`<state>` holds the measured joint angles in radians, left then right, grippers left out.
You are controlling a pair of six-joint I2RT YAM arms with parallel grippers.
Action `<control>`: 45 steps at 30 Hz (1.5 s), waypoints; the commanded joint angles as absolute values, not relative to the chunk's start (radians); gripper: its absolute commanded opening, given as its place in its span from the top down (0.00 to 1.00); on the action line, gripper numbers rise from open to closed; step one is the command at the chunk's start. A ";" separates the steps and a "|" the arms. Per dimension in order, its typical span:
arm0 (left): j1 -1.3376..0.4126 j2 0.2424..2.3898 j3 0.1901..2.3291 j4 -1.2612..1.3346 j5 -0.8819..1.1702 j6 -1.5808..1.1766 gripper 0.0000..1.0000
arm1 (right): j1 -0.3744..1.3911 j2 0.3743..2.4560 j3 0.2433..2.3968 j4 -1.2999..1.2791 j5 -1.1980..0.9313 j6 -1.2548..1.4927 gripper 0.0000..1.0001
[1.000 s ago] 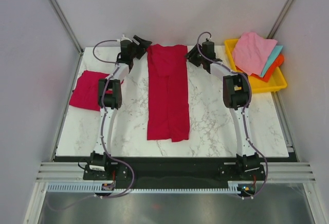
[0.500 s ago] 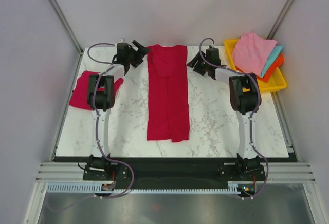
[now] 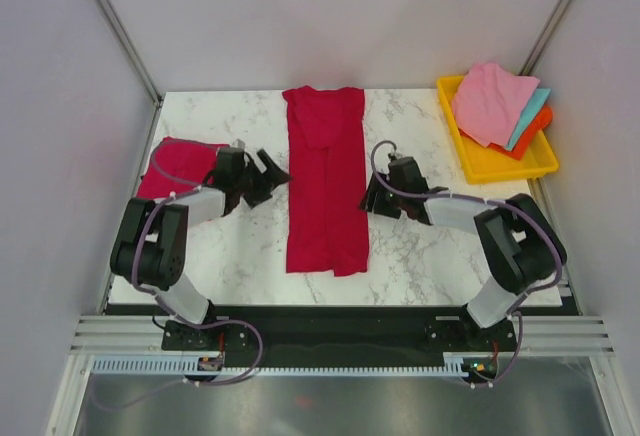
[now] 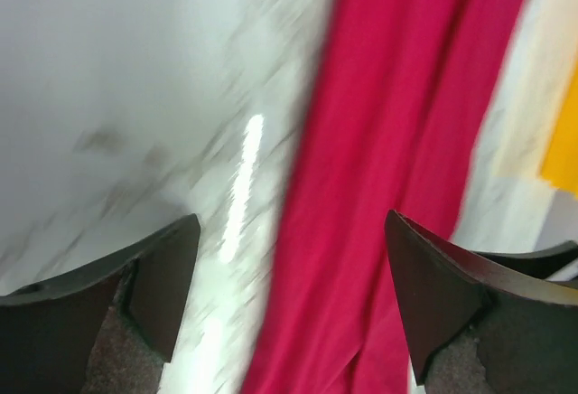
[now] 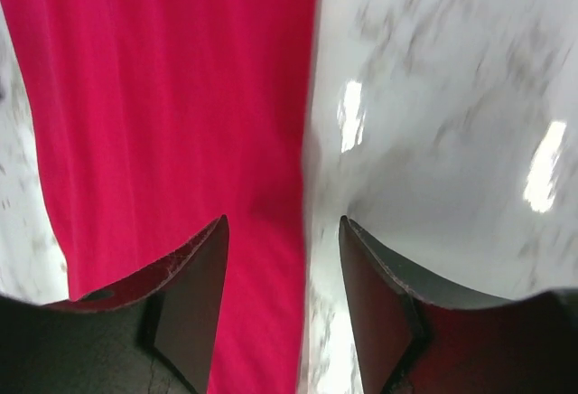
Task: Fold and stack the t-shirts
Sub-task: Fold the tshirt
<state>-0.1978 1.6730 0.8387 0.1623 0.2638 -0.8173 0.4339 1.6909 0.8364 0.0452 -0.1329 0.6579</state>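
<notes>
Crimson t-shirt [image 3: 325, 186]: folded into a long strip, lying at the centre of the counter [image 3: 430, 256], running 12 to 6 o'clock.
Second crimson t-shirt [image 3: 172, 171]: at 9 o'clock, partly hidden by the left arm.
Left pincer [image 3: 272, 171]: low at the strip's 9 o'clock edge, fingers wide apart, empty.
Right pincer [image 3: 368, 199]: low at its 3 o'clock edge, spread, empty.
Only the wrist views show the strip's edge between each pair of fingers.
Yellow tray [image 3: 495, 164]: at 2 o'clock.

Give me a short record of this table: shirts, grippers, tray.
centre shirt: crimson-red cloth t-shirt, folded into a long strip
left shirt: second crimson-red t-shirt, smaller, at far left
left gripper: open, empty, beside strip's left edge
right gripper: open, empty, over strip's right edge
tray: yellow plastic tray holding pink, teal, orange cloths
</notes>
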 commanded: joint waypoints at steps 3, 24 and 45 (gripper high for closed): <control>-0.204 1.476 0.573 0.146 0.271 -0.735 0.12 | 0.550 1.485 0.637 0.037 -0.086 0.679 0.41; -0.391 1.080 0.172 0.048 0.377 -0.827 0.47 | 0.828 1.301 0.472 -0.080 0.015 0.831 0.79; -0.531 1.200 0.271 -0.037 0.229 -0.838 0.98 | 0.831 1.264 0.520 -0.150 0.037 0.793 1.00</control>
<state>-0.5163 1.1957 0.2726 0.1062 0.3145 -0.8593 0.8230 1.2728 0.4839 -0.1364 0.0223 0.8070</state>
